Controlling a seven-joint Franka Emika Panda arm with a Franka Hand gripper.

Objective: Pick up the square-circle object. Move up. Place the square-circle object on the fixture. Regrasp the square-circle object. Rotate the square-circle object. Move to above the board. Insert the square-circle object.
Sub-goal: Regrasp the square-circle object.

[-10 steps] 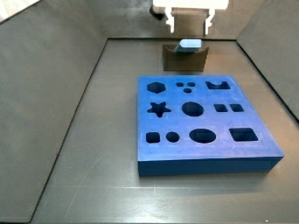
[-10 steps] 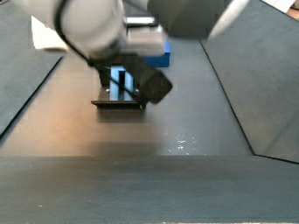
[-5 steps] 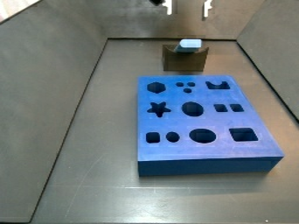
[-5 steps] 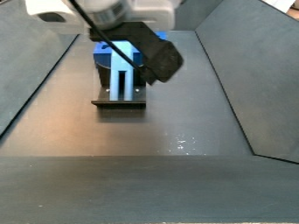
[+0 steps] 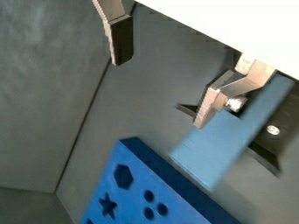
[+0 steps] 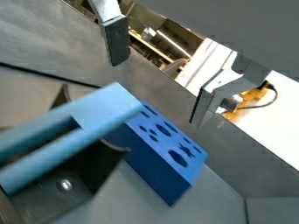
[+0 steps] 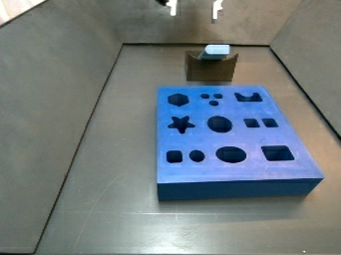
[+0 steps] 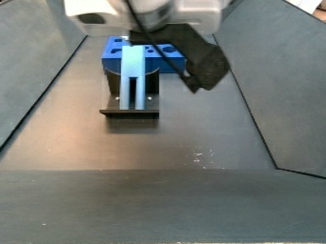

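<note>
Two flat silver fingers (image 5: 118, 33) with dark pads stand well apart in both wrist views, so your gripper (image 5: 163, 74) is spread wide and holds nothing; between the plates you see only floor in one view, and the wall and the workshop beyond in the other. In a side view only the fingertips of the gripper (image 7: 194, 8) show at the upper edge of the picture, high above the small brown notched block, the fixture (image 7: 209, 67). The slim pale grey-blue bar, the square-circle object (image 7: 214, 51), lies in that block's notch, its end face towards you. In a side view from the opposite end, the bar (image 8: 135, 78) runs lengthwise along the dark fixture (image 8: 130, 112), with the robot's dark wrist hanging above and to the right of it. The large bright-blue slab with dark shaped holes, the board (image 7: 234, 139), lies flat on the dark floor just in front of the fixture. In a wrist view the bar (image 6: 38, 144) and board (image 6: 158, 144) both lie beneath the spread fingers (image 6: 114, 37).
</note>
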